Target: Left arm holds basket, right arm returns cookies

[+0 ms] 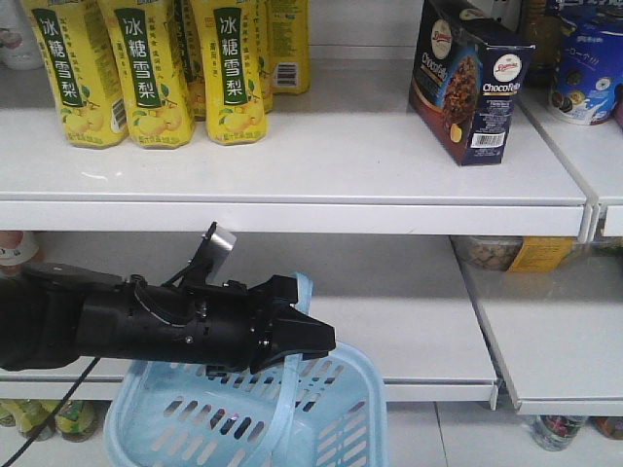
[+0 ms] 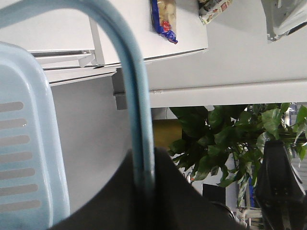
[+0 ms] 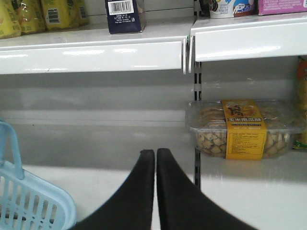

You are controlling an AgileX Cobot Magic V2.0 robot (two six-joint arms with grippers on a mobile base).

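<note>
The cookies (image 1: 469,83), a dark carton, stand upright on the upper shelf at the right; the right wrist view shows the carton's barcode end (image 3: 124,15) on that shelf's front edge. Low in the front view, my left gripper (image 1: 316,339) is shut on the strap handle (image 1: 292,389) of the light blue basket (image 1: 331,418), which hangs below it. The left wrist view shows the handle (image 2: 134,96) pinched between the fingers, with the basket wall (image 2: 24,143) at left. My right gripper (image 3: 155,152) is shut and empty, level with the lower shelf, the basket corner (image 3: 33,201) to its left.
Yellow drink pouches (image 1: 146,68) fill the upper shelf's left side. A blue-and-white round pack (image 1: 584,68) stands right of the carton. A clear snack tub with a yellow label (image 3: 242,129) sits on the lower right shelf, past the slotted upright (image 3: 196,96).
</note>
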